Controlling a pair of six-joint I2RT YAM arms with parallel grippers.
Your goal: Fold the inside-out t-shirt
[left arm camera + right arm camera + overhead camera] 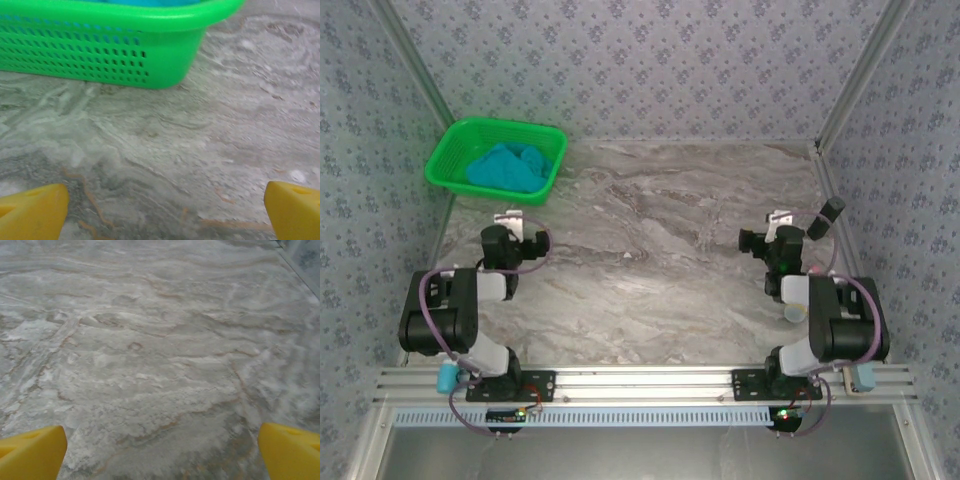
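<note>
Garment position: the inside-out t-shirt [506,167] lies bunched in a teal heap inside the green mesh basket [458,133]. The basket stands at the far left corner of the marble-patterned table [670,260], close to the patterned walls. From where I stand, the cloth fills most of the basket floor and none of it hangs over the rim.

Left gripper [510,220]: it hangs just on the near side of the basket, apart from it and pointing toward it. Its jaws are spread wide and hold nothing. In the left wrist view, the two yellow fingers [35,212] sit at the lower corners with bare table surface between them. The basket's slotted wall crosses the top of that view, and a thin teal strip of cloth shows above the rim.

Right gripper [778,225]: it hangs over the right part of the table, well apart from the basket and the garment. Its jaws are also spread wide and hold nothing. The right wrist view shows bare marble pattern between the yellow fingertips [292,452].

Both arms are folded back, elbows close to their bases at the near edge.
</note>
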